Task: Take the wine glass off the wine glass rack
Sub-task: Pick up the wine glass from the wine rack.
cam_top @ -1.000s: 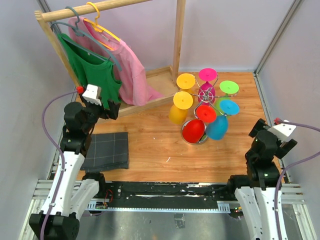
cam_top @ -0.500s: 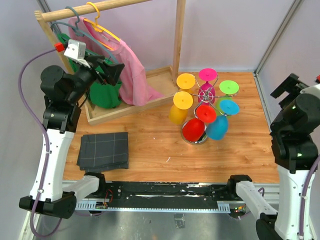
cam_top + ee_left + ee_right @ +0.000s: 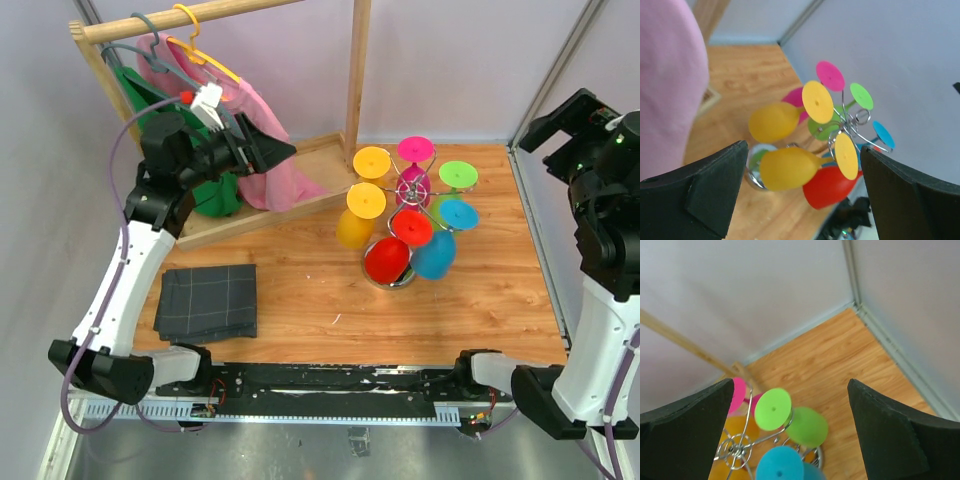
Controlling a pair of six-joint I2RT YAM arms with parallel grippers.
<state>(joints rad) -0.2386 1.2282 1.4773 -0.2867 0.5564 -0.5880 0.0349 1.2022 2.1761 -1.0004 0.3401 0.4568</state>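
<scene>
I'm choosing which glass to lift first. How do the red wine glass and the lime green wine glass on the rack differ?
Colour: the red wine glass is red, the lime green wine glass pale green. Place: the red one hangs on the near side of the wine glass rack, the green one on its far right. Both hang foot-up from its hooks.

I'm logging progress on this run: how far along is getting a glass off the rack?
Nothing is done yet: the coloured glasses all hang on the wire rack. In hand: the left hand and right hand are raised, open, empty, facing the rack but clear of it. Left: reach in, grip one glass, slide it off its hook.
</scene>
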